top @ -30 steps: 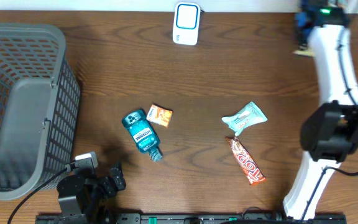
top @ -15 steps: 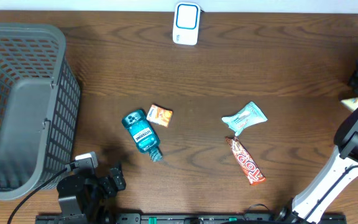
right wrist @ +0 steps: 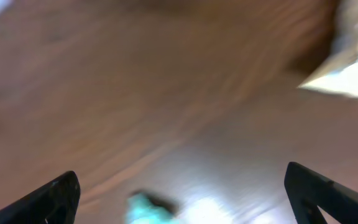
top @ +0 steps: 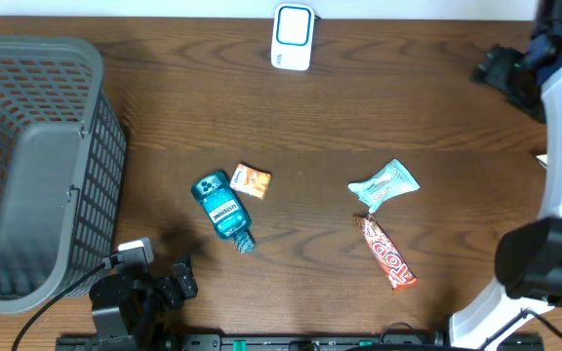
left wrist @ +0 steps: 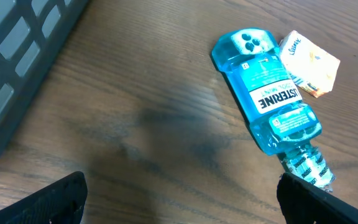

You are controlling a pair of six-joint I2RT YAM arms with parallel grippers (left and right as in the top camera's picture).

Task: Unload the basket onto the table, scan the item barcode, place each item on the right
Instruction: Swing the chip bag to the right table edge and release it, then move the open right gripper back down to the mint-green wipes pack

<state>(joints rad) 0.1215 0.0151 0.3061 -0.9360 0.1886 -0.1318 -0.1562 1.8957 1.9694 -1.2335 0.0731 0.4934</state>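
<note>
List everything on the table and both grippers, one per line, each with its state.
Basket: upright, nothing seen inside.
Mouthwash bottle: lying on its side, label up.
Orange packet: lying flat beside the bottle.
Green wrapper: lying flat, crumpled.
Candy bar: lying flat, wrapped.
Scanner: untouched at the far edge.
Left gripper: open, empty.
Right gripper: open, empty.

Bright and even from overhead, soft shadows on the table [top: 359, 117]. Crisp at left wrist, faint sheen on the bottle [left wrist: 269, 99]. Smeared throughout by motion blur at right wrist.
</note>
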